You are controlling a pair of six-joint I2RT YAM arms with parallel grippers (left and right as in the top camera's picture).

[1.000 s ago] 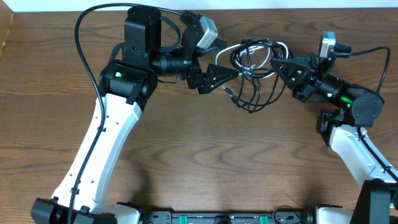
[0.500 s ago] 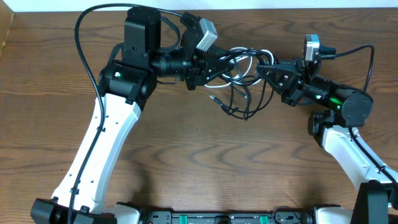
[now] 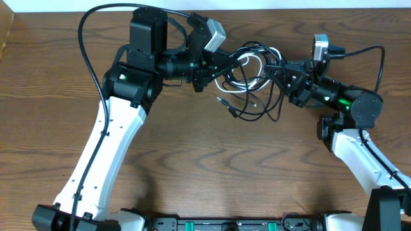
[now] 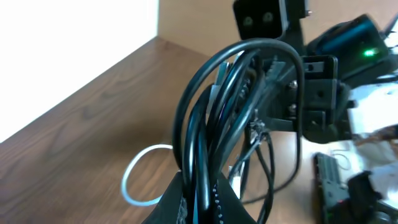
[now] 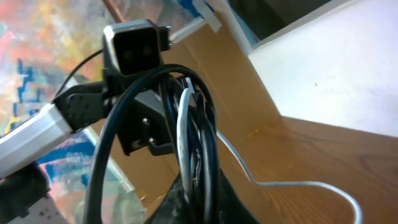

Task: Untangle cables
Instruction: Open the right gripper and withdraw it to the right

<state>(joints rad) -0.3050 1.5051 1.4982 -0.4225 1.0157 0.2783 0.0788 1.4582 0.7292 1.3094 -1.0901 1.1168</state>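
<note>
The cables point(image 3: 253, 67) hang bunched above the counter point(image 3: 212, 160) between the left gripper point(image 3: 221, 64) and right gripper point(image 3: 280, 67), both pinching them (the left has just closed in), so the tangle slackens, still knotted.

Brown wood-grain tabletop point(image 3: 212, 173): smooth, low satin sheen. Thin black cables point(image 4: 205, 124): smooth rubbery sheath, glossy, bright highlights along the loops. Thin white wire point(image 5: 182, 130): smooth plastic coating, slight gloss. Small silvery plug tip point(image 3: 223, 100): looks like bare metal. White arm shell point(image 3: 109, 151): smooth matt plastic. Black joint housing point(image 3: 144, 32): matt, plastic or painted metal, cannot tell. Silver-grey camera casing point(image 3: 212, 32): satin finish.
</note>
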